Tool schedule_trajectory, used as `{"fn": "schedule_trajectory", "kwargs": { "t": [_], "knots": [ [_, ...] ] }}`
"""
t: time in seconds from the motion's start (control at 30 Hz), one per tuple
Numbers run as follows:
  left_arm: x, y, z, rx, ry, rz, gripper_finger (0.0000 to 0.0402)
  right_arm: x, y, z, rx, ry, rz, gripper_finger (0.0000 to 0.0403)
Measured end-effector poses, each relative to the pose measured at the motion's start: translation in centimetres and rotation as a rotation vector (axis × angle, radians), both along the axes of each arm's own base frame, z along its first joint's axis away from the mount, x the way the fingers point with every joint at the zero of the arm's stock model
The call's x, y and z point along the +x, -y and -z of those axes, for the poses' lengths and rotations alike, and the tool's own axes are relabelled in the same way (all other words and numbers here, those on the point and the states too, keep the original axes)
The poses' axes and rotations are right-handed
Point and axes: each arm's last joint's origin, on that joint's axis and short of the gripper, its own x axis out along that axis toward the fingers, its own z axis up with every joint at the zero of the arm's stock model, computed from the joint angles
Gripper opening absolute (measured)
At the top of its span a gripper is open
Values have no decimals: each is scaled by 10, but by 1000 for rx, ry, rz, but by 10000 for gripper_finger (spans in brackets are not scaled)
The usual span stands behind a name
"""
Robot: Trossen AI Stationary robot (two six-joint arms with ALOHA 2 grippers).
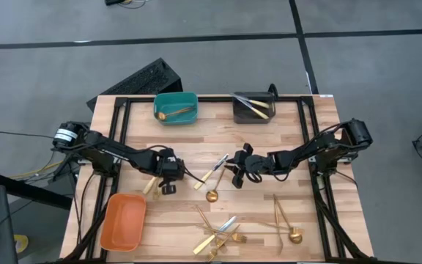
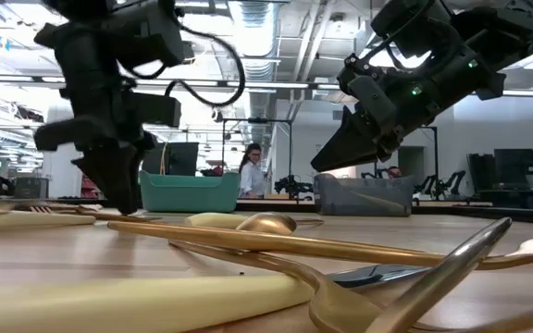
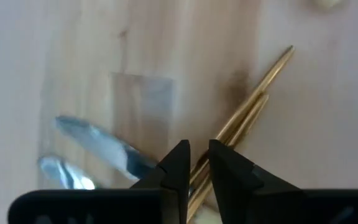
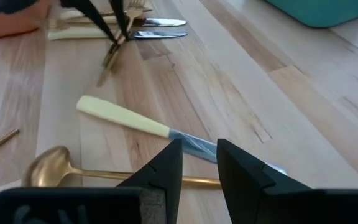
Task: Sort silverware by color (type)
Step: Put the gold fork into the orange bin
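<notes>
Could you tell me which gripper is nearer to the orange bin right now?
Left. The left gripper hovers just beside the orange bin, while the right gripper is mid-table, well past it.

The table (image 1: 284, 158) was pale striped wood. At twelve o'clock sat a teal bin (image 1: 176, 107) and a dark grey bin (image 1: 254, 108); at seven o'clock, an orange bin (image 1: 123, 221). The silverware (image 1: 218, 235) shone gold, some knives (image 4: 129, 123) cream-handled with silvery blades. Both arms were black.

left tool (image 2: 118, 199) at tabletop | right tool (image 2: 327, 165) raised | gold spoon (image 2: 266, 225) foreground
</notes>
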Motion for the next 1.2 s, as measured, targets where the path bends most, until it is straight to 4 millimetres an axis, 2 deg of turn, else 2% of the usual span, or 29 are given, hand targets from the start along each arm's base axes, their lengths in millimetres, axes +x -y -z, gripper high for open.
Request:
{"fn": "schedule_trajectory", "kwargs": {
  "t": [0.13,0.4,0.8,0.97,1.2],
  "knots": [
    [7,3,-8,11,34,52,65,0,1,0,0,0,2,127],
    [-1,1,-5,49,-64,78,102,0,1,0,-3,-2,3,127],
    [6,-1,15,83,-136,77,109,0,0,1,-3,-8,-1,127],
    [7,-1,15,76,-108,59,85,-1,1,1,-6,-17,-2,127],
    [11,-1,11,55,-98,55,12,-1,-2,1,-6,-17,-9,120]
  ]
}}
